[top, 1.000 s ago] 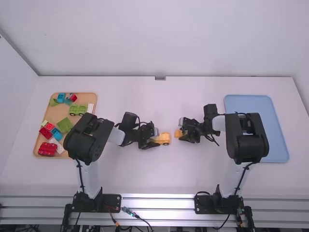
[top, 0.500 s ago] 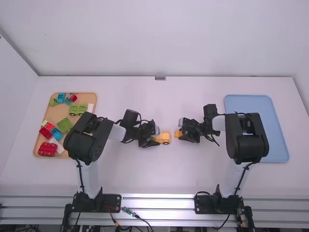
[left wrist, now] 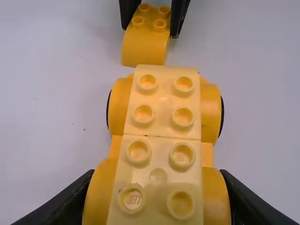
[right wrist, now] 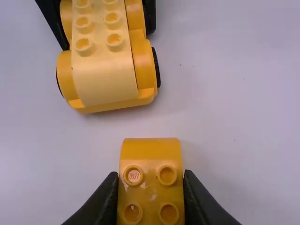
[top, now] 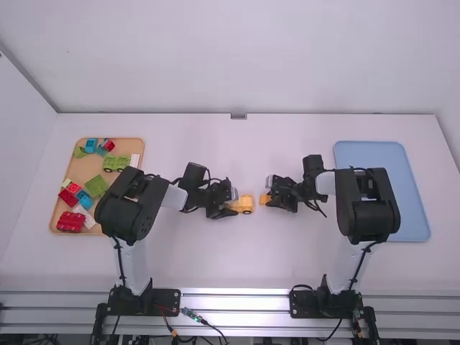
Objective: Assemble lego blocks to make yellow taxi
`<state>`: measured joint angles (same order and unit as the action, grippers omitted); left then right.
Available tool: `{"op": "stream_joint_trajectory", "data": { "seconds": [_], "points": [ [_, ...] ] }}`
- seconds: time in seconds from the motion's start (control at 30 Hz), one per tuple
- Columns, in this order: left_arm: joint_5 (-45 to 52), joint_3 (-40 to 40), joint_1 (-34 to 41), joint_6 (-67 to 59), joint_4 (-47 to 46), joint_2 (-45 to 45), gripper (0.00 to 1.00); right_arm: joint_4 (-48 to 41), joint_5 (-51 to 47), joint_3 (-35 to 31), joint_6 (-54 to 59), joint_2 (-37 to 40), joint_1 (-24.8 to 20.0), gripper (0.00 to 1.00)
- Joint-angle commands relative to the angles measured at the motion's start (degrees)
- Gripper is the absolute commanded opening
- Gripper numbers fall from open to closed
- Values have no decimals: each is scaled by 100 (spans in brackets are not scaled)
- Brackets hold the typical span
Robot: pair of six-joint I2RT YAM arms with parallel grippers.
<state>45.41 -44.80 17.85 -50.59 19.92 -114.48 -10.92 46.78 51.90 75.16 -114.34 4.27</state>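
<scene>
Left fingers [left wrist: 63, 204] clamped on car [left wrist: 164, 112], right fingers [right wrist: 199, 201] on block [right wrist: 150, 157]; we judge both light, stiff, best gripped by the sides.

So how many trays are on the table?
2: the tan tray at the high view's left and the blue tray at its right, each partly behind an arm. Others fully behind the arms can't be excluded.

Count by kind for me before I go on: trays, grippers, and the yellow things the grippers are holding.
Trays: 2 (tan tray, blue tray)
Grippers: 2 (left gripper, right gripper)
Wheeled yellow body, in the left: 1
Curved yellow block, in the right: 1
Total: 6
</scene>
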Motion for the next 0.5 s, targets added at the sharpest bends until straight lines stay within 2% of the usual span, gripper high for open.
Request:
{"op": "stream_joint_trajectory", "data": {
  "seconds": [0.0,0.13,0.37,0.47],
  "points": [
    [-130,33,15,-2,-126,-68,53,-28,37,96,2,-65,-17,19],
    [-134,43,20,-2,-120,-68,53,-367,275,330,59,-38,-22,17],
    [-132,24,22,-22,-196,-68,51,-1930,619,1051,1132,34,-11,9],
    [-141,26,7,-22,-209,-68,51,-2179,737,1207,1235,34,-17,7]
  ]
}}
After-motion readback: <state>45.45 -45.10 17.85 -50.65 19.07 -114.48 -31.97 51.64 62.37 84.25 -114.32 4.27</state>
